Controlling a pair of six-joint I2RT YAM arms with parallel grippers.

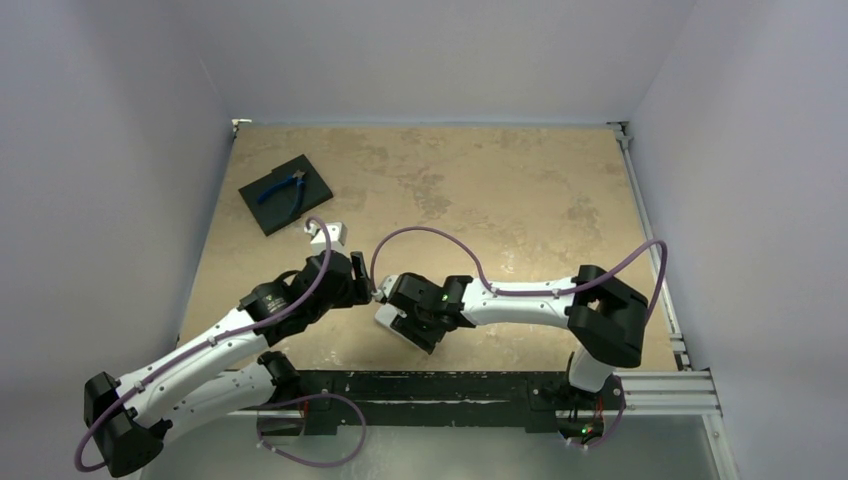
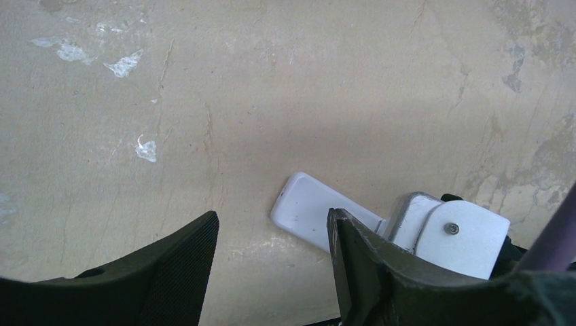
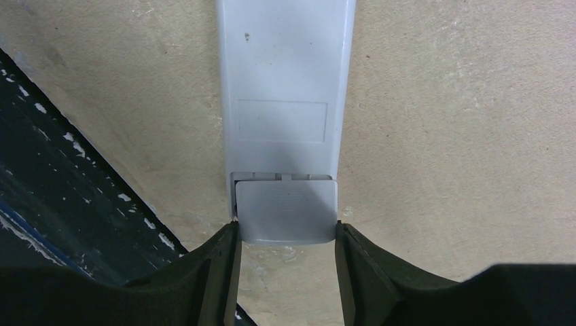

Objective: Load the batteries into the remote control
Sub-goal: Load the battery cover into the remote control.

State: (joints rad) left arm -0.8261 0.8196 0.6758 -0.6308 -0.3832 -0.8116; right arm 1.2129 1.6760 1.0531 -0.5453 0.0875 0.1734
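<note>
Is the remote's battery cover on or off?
On, perhaps slid slightly: the battery cover sits in place on the remote control, a narrow gap at its inner edge.

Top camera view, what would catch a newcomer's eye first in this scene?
Near the front middle of the table, the right gripper clasps the white remote control, back side up, at its battery-cover end, while the left gripper hangs open just beside it. Far left, blue-handled pliers lie on a black pad.
</note>
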